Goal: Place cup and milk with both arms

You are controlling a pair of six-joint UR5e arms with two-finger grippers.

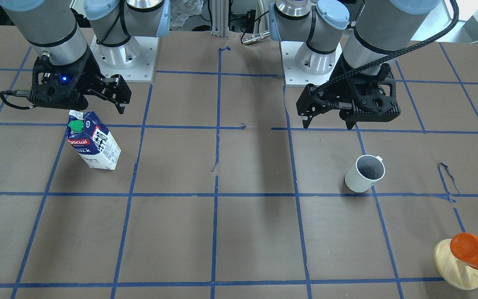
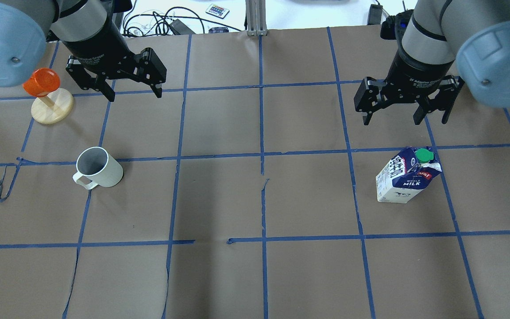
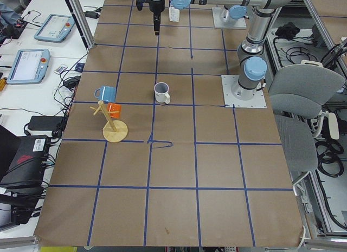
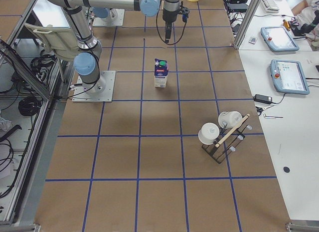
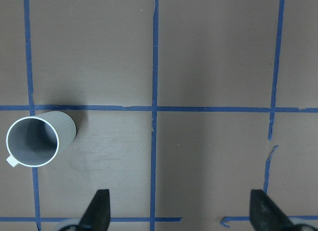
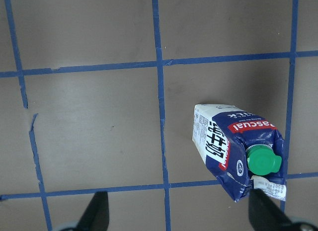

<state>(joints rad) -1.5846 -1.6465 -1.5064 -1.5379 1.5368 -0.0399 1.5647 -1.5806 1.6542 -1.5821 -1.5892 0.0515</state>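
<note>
We hover the left gripper (image 2: 135, 91) by the white cup (image 2: 40, 83), jaws spread wide and empty, the cup (image 2: 100, 168) upright nearby. The right gripper (image 2: 399, 115), equally agape, hangs near the milk (image 2: 407, 177) (upright, well apart from the white cup), presumably so each takes its own.

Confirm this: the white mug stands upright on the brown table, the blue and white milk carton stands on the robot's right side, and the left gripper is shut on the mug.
Wrong on the grip. The overhead exterior view shows the left gripper with jaws open, apart from the plain white cylindrical mug. The rest holds.
</note>
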